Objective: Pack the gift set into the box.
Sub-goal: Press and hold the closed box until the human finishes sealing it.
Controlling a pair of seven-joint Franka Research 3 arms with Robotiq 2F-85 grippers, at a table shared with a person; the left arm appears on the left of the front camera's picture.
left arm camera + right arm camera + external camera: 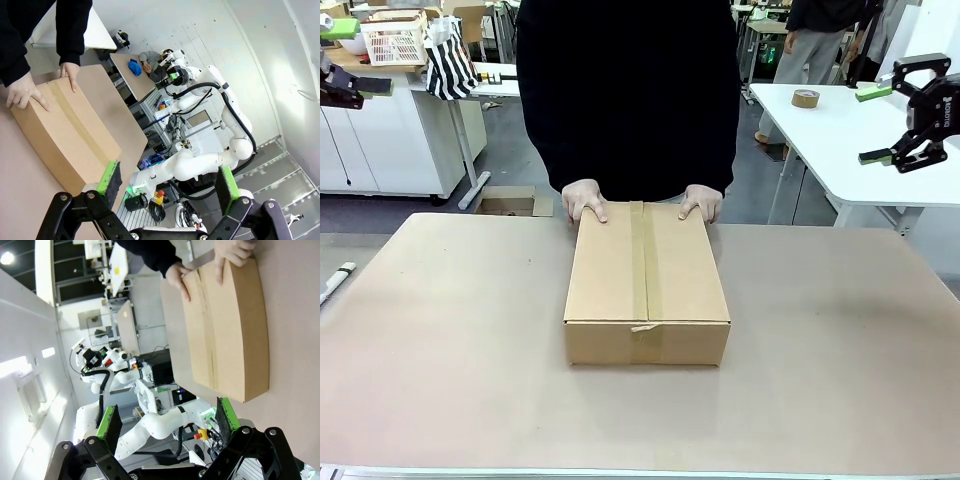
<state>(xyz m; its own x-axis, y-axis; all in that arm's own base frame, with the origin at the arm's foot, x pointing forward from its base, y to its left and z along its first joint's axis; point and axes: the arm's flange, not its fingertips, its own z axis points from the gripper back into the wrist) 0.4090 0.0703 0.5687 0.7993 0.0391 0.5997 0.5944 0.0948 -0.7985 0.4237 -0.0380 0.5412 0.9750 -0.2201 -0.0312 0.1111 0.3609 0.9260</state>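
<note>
Jaws spread; box closed, taped.

The box is shut and taped, so its inside is hidden. The person is cut off by the top edge of the front view. The left jaws are cut off at that view's left edge.

You're looking at a plain brown box with a slightly darker tape strip down its middle, on a pale tan bench. The person's top is black. Your right hand is black with green pads. Beyond the bench's far left corner, a bag is striped black and white.
</note>
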